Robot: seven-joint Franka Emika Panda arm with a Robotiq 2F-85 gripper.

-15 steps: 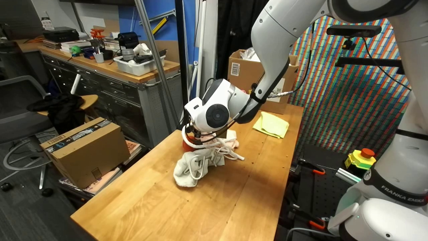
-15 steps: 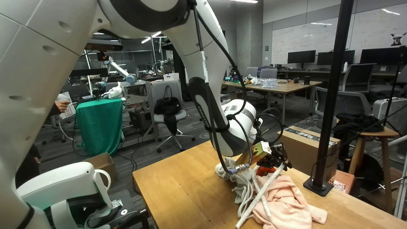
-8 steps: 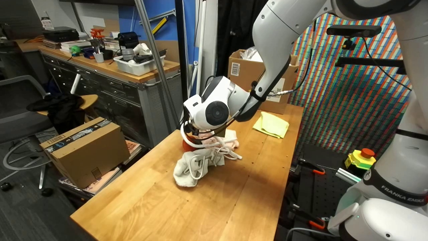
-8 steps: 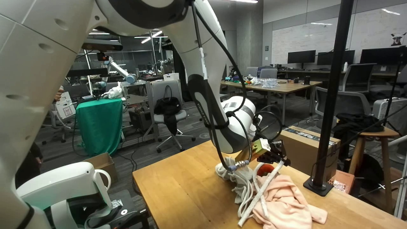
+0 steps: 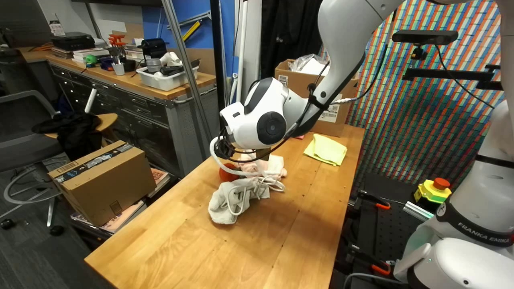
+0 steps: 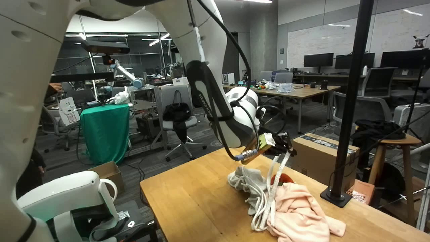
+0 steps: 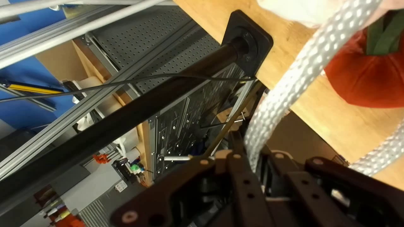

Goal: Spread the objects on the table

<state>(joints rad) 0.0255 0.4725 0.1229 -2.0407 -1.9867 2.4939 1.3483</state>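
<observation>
One arm (image 5: 344, 44), reaching across the wooden table (image 5: 180, 249) in both exterior views: base (image 5: 470, 212) beside the table's long side, links arched up high, forearm slanting down to a bent wrist, low above the planks. Gripper (image 7: 251, 148) tilted well off vertical, pointing toward the table edge where a black post (image 6: 347, 101) stands, and only slightly downward; raised clear of the tabletop. Fingers drawn together, pinching a white cord (image 7: 311, 61) that shows between them in the wrist view. Two lengths of cord hang from the grip in an exterior view, down to loops heaped on and beside a whitish rag (image 5: 221, 205). Rag crumpled on the table. Red ball (image 7: 369, 78) below the gripper, apart from it, a dark green piece (image 7: 383, 37) on its top; ball sits on the table beside both the rag and the pink cloth (image 6: 299, 216). Pink cloth rumpled, cord strands running along one side; whether each strand touches it cannot be told. Yellow-green cloth (image 5: 326, 149) folded, lying flat, well apart from this cluster, near a cardboard box (image 5: 300, 81) that stands at the far end of the tabletop.
</observation>
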